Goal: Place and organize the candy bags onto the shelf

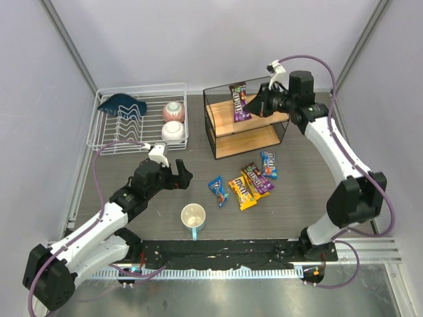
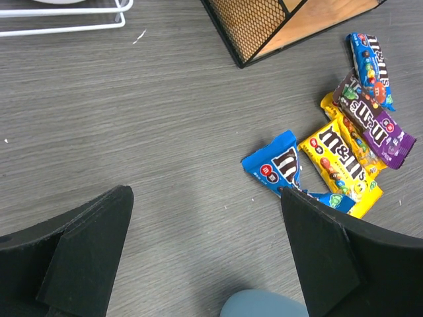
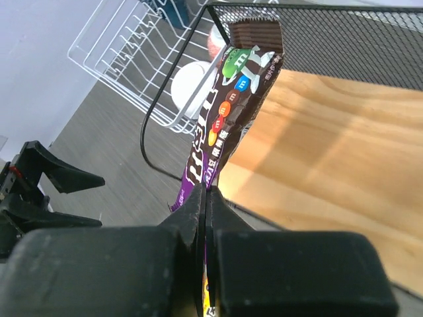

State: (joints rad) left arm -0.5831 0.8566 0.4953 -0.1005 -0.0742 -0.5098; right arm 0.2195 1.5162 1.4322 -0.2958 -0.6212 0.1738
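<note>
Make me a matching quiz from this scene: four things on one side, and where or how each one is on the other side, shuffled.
Things:
1 mug
2 white bowl
3 brown candy bag
4 left gripper

Places or states:
A open above the table
B in the wire dish rack
C upright on the table
D pinched by the right gripper

Pairs: 1-C, 2-B, 3-D, 4-A

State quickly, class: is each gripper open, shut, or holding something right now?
Left gripper: open, holding nothing.
Right gripper: shut on a purple-brown candy bag.
</note>
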